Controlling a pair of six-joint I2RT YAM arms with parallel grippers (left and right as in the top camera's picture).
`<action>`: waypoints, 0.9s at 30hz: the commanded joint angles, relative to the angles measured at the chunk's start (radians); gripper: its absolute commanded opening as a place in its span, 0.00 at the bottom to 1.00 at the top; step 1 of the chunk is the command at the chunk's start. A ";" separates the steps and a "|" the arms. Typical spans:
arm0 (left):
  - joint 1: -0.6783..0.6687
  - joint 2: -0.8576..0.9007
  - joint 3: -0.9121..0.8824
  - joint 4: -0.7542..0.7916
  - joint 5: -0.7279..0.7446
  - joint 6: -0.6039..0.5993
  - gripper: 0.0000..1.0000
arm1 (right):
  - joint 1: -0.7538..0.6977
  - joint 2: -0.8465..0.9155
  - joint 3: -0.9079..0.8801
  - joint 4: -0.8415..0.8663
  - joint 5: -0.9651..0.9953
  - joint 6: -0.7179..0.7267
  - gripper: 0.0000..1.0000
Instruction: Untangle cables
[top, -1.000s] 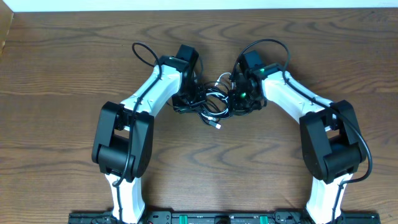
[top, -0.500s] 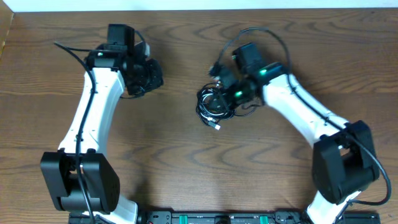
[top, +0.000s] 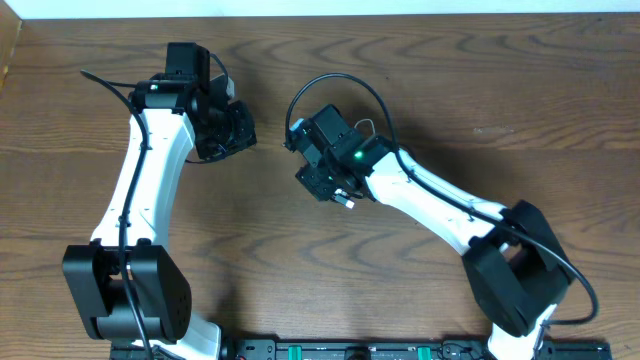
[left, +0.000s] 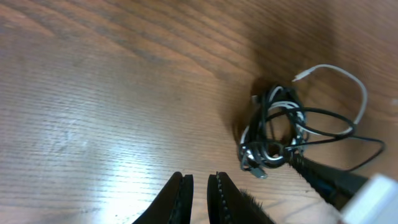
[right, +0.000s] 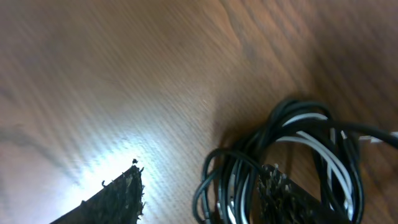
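Note:
The cables (left: 273, 134) lie as one tangled bundle of black and white loops on the wooden table. From overhead they are mostly hidden under my right gripper (top: 318, 175), with only a plug end (top: 348, 203) and a white wire loop showing. In the right wrist view that gripper (right: 202, 180) stands open. Black loops of the cables (right: 230, 180) lie below its fingers, and one finger (right: 283, 190) hovers above the coil. My left gripper (top: 240, 128) hovers well to the left of the bundle. Its jaws (left: 199, 199) are a narrow slit apart with nothing between them.
The brown wooden table (top: 420, 60) extends all round. A thick black wire arcs over my right wrist (top: 340, 85), and another (top: 105, 82) trails off the left arm. The arm bases stand at the front edge.
My left arm has swung away from the bundle to the upper left and parted its jaws slightly. The right gripper has opened wide and shifted left over the cables.

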 joint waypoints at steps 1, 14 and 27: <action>0.003 0.005 0.002 -0.006 -0.037 0.022 0.17 | -0.010 0.060 0.008 -0.002 0.031 -0.005 0.57; 0.003 0.005 0.002 -0.010 -0.037 0.021 0.25 | -0.015 0.110 0.009 -0.020 0.031 0.026 0.01; 0.003 0.005 0.002 -0.016 0.124 0.013 0.47 | -0.292 -0.121 0.009 -0.026 -0.557 0.074 0.01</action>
